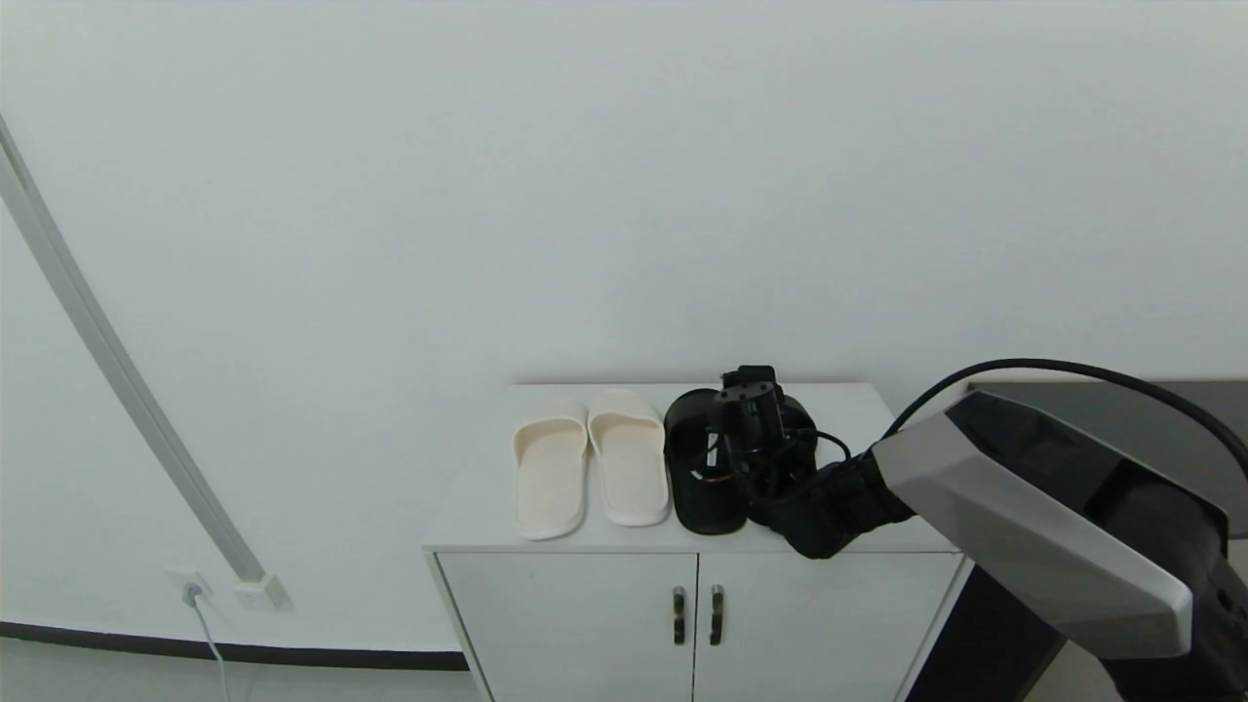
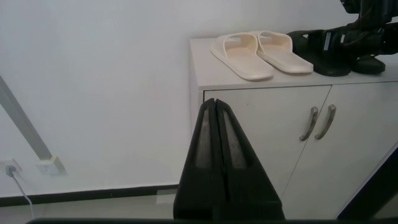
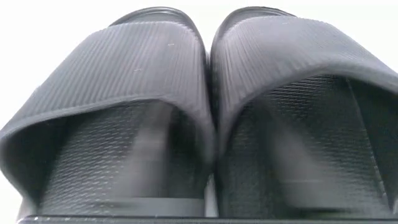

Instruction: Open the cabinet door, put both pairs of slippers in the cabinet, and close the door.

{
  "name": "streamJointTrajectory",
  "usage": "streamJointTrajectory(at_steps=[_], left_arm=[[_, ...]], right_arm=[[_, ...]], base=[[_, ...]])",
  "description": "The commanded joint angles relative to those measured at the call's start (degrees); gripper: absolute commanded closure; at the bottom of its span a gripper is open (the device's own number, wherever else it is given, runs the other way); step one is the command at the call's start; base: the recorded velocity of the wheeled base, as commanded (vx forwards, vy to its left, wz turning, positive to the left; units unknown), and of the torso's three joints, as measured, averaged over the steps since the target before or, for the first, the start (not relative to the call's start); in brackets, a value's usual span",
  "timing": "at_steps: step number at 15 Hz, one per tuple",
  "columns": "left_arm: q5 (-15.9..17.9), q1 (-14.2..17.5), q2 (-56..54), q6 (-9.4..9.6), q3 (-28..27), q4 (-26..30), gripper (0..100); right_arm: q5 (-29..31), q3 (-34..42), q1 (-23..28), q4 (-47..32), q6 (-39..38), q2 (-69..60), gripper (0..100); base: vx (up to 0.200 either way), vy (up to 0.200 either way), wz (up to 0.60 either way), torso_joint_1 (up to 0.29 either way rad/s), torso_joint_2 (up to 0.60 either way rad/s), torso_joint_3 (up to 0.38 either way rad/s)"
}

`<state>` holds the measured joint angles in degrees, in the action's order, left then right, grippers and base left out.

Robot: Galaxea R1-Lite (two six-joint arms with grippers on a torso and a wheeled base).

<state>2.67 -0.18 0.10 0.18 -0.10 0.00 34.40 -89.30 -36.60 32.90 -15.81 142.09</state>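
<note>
Both pairs sit side by side on top of the cabinet [image 1: 466, 519], whose doors [image 1: 575, 619] are closed: the white slippers [image 1: 590, 463] to the left, the black slippers [image 1: 694, 478] to the right. The right gripper [image 1: 756, 439] is right over the black pair, though whether it grips them cannot be told. The left gripper [image 2: 216, 109] hangs low beside the cabinet (jaws pressed together, holding nothing).

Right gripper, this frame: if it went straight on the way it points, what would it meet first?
The black slippers on the cabinet top. The right gripper faces their strap openings at close range, so it would probably meet the straps or the footbeds beneath; which comes first is unclear.
</note>
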Motion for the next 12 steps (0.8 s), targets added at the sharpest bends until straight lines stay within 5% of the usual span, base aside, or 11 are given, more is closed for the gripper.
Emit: streamJointTrajectory(at_steps=[1,8,12], left_arm=[[-0.03,0.01,-0.01,-0.01,0.01,0.00,100],[-0.12,0.01,-0.01,-0.09,0.01,0.00,100],[-0.12,0.01,-0.01,-0.09,0.01,0.00,100]], right_arm=[[-0.04,-0.18,-0.05,-0.21,0.08,0.29,100],[0.49,7.21,-0.41,0.67,0.25,-8.50,100],[-2.67,30.06,-2.34,13.33,7.64,-23.97,100]], base=[[0.000,0.000,0.00,0.000,0.00,0.000],[0.000,0.000,0.00,0.000,0.00,0.000],[0.000,0.000,0.00,0.000,0.00,0.000]])
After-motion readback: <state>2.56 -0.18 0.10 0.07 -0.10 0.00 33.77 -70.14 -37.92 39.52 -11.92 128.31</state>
